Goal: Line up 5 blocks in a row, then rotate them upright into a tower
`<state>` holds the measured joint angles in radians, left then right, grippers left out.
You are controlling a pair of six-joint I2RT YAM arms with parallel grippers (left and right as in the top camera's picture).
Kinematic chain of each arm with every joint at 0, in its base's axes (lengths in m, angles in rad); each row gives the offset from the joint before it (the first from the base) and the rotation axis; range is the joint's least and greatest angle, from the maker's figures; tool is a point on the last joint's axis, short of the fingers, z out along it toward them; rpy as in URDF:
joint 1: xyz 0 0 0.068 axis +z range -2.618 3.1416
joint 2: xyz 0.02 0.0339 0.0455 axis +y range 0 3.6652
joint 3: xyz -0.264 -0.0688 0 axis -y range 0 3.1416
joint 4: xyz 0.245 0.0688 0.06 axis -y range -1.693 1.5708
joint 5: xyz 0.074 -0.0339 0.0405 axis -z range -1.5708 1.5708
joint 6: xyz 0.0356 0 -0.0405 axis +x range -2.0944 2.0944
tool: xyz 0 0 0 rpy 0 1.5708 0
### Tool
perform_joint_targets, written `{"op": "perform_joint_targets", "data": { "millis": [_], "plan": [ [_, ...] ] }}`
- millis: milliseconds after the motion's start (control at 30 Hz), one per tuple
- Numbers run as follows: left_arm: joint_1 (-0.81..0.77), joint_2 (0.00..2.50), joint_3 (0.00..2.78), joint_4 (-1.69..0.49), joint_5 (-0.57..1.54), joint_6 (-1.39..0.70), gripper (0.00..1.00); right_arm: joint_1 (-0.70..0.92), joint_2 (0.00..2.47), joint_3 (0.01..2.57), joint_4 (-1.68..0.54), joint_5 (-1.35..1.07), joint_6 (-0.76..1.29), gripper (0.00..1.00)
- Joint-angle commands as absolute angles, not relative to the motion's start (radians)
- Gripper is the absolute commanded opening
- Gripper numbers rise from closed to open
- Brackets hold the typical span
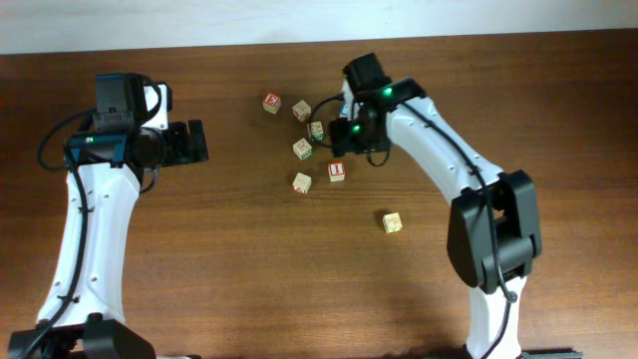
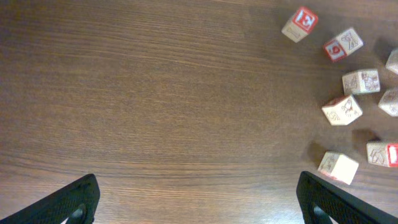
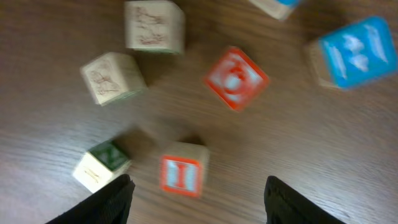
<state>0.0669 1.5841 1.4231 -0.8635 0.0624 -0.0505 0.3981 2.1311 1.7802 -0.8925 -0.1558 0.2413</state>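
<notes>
Table: a dark brown wooden table (image 1: 199, 259) fills the overhead view, with a pale strip along its far edge.
Left arm: the white left arm (image 1: 85, 239) stands at the left side, well apart from the blocks.
Right arm: the white right arm (image 1: 449, 160) reaches from the right side in over the group of blocks.
Left gripper: the left gripper (image 2: 196, 180) has its two black fingers spread wide over bare wood, with nothing between them.
Right gripper: the right gripper (image 3: 199, 186) has its fingers parted and grips nothing. The picture from its wrist is blurred.
Blocks: eight small wooden blocks (image 1: 303, 149) show from overhead. Seven are loosely grouped near the table's middle and none of them touch.
Red I block: the red I block (image 3: 183, 171) lies just ahead of the gap between the right gripper's fingers, not between them.
Green block: a green-faced block (image 3: 101, 165) lies beside the right gripper's finger on the left of the wrist picture.
Red block: a red-faced block (image 3: 235, 78) sits tilted like a diamond farther ahead.
Blue block: a blue-faced block (image 3: 351, 51) lies at the upper right of the wrist view.
Plain blocks: two beige blocks (image 3: 112, 77) lie near each other at the upper left.
Lone block: one lone block (image 1: 392, 221) lies apart, nearer the right arm's base.
</notes>
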Motion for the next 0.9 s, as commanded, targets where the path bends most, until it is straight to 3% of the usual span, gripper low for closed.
{"op": "perform_joint_targets", "data": {
  "millis": [0, 200, 367, 500, 700, 867],
  "plan": [
    [0.083, 1.591, 1.439, -0.860, 0.051, -0.146, 0.99, 0.461, 2.157, 1.766, -0.873, -0.069, 0.297, 0.68],
    [0.125, 1.591, 1.439, -0.861, 0.051, -0.146, 0.99, 0.491, 2.238, 1.766, -0.874, 0.020, 0.357, 0.61],
    [0.128, 1.591, 1.439, -0.861, 0.051, -0.145, 0.99, 0.491, 2.251, 1.766, -0.889, 0.010, 0.357, 0.31],
    [0.128, 1.591, 1.439, -0.861, 0.051, -0.145, 0.99, 0.491, 2.251, 1.766, -0.976, -0.046, 0.402, 0.22],
    [0.128, 1.591, 1.439, -0.861, 0.051, -0.145, 1.00, 0.491, 2.251, 1.766, -1.213, -0.116, 0.401, 0.22],
    [0.128, 1.591, 1.439, -0.862, 0.051, -0.145, 0.99, 0.491, 2.251, 1.766, -1.342, -0.066, 0.402, 0.27]
  ]
}}
